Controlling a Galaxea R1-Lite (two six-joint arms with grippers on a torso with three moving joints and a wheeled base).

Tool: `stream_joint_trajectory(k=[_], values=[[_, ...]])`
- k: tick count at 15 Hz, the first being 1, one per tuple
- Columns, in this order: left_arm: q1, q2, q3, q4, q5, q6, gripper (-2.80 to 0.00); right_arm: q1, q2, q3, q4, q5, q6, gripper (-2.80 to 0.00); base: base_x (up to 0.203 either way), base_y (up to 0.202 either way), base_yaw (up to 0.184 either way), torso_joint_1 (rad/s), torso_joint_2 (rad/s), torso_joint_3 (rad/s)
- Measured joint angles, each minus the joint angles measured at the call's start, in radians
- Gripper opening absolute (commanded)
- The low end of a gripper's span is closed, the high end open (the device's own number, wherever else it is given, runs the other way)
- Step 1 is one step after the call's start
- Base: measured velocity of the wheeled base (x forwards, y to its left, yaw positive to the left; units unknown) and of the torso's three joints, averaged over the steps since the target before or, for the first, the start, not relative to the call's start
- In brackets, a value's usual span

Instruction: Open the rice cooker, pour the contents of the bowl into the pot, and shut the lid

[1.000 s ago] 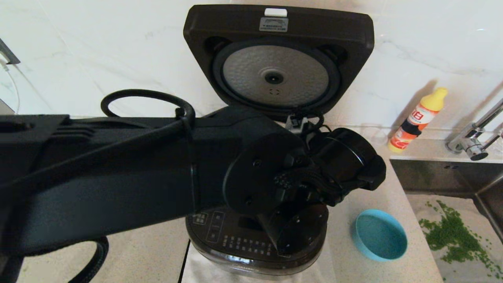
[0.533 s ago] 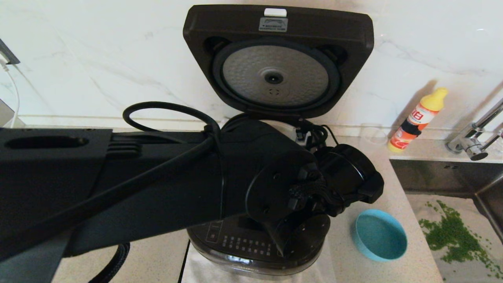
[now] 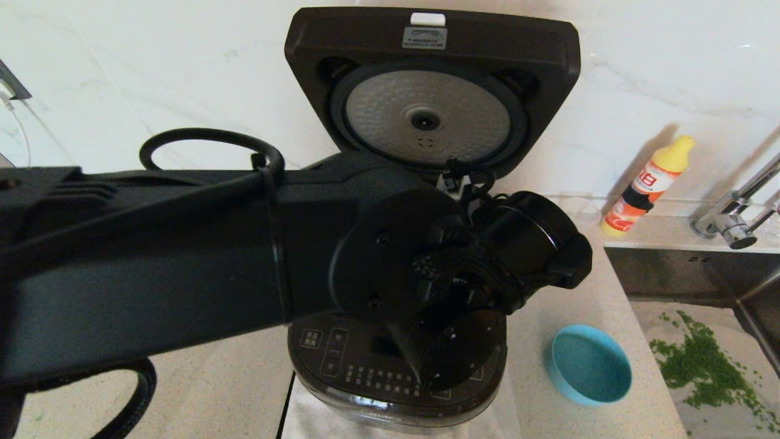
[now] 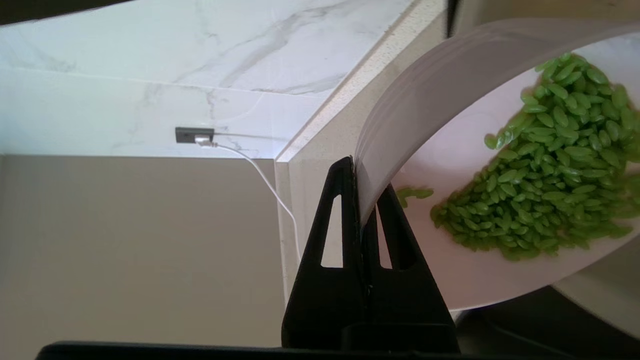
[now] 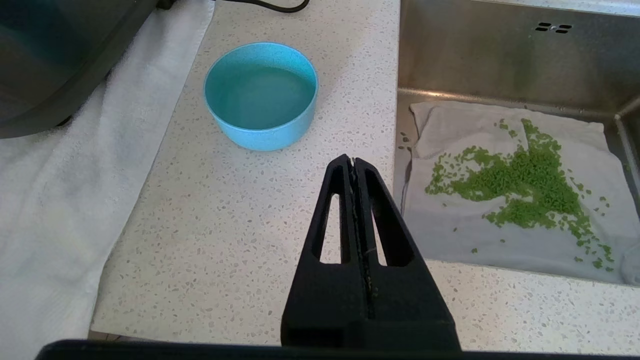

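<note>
The rice cooker (image 3: 365, 372) stands at the counter's middle with its lid (image 3: 426, 91) swung upright, dimpled silver underside facing me. My left arm reaches across it and hides the pot. In the left wrist view my left gripper (image 4: 362, 175) is shut on the rim of the pale-pink bowl (image 4: 450, 125), one finger inside and one outside. The bowl is tilted, and the bright-green grains (image 4: 550, 165) are heaped against its lower side. My right gripper (image 5: 354, 161) is shut on nothing, above the counter near the sink's edge.
A blue bowl (image 3: 588, 364) sits right of the cooker. The sink (image 3: 670, 268) further right holds a cloth strewn with green grains (image 3: 707, 366), with a faucet (image 3: 731, 225) behind. A yellow-capped bottle (image 3: 646, 186) stands by the wall. A white towel (image 5: 50, 200) lies under the cooker.
Over the cooker, my left arm dipped to the right and has now come back left and a little higher. The lid stays open; the blue bowl has not moved.
</note>
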Motion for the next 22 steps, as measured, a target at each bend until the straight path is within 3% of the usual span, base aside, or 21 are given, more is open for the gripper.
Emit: stream_joint_trajectory(k=[22], values=[[-0.06,-0.13,-0.003,-0.041,0.001,-0.003,-2.8,0.0,0.0,0.0,0.0,0.0,0.0,-2.8,0.0,0.0,0.0,0.0,0.0,0.0]])
